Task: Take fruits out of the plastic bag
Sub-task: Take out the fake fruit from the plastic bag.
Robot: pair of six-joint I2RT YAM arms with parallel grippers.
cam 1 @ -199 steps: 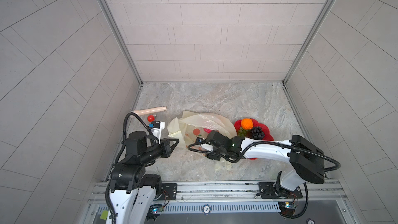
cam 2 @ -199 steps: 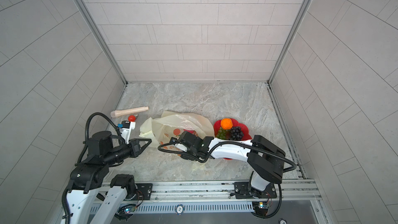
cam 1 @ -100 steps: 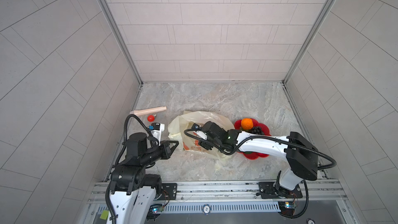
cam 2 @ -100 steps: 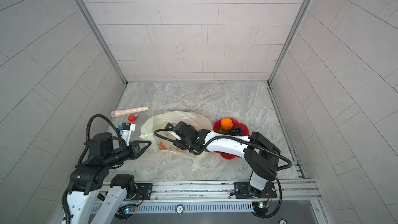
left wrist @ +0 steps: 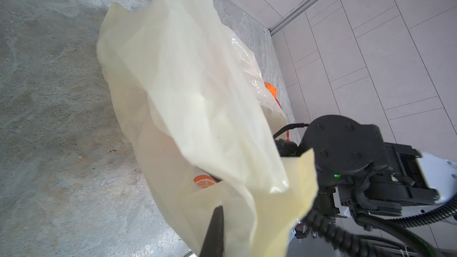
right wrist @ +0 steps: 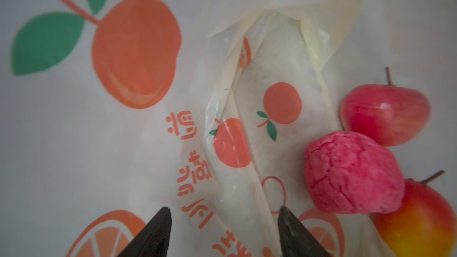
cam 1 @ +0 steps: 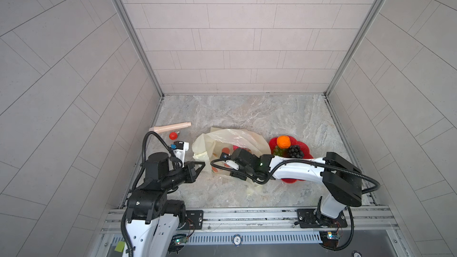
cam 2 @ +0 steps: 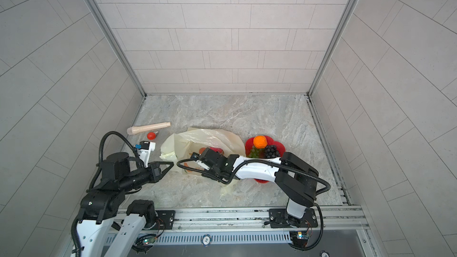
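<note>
Thin pale-yellow film, the plastic bag (cam 1: 237, 135) lies crumpled on the marble tabletop (cam 1: 247, 114); everything else is placed from it. The left gripper (left wrist: 217, 215) is clamped together at the bag's mouth edge and seems to pinch the film there, though its tips are half buried in plastic. The right gripper (right wrist: 225, 233) is inside the bag, jaws apart, with only printed film beneath them.

Risks: the fruits sit off to one side of the open jaws, so closing here would likely catch film, not fruit, and drag the bag. The pink wrinkly fruit (right wrist: 351, 174) leans on its neighbours, and a nudge could roll all three deeper. If the left grip slips, the mouth may collapse over the right arm (cam 1: 296, 169).

Count: three fruits are inside the bag, namely the pink one, a red round fruit (right wrist: 385, 112) and a peach (right wrist: 425, 218). At least four are outside on one red plate (cam 1: 305, 148) just beside the bag: an orange (cam 1: 283, 142), a green grape bunch, a dark purple grape bunch and a dark green fruit now hidden under the right arm. Apart from the bag, past its mouth end, lie one small red ball (cam 1: 173, 135) and one beige cylinder (cam 1: 170, 128).
</note>
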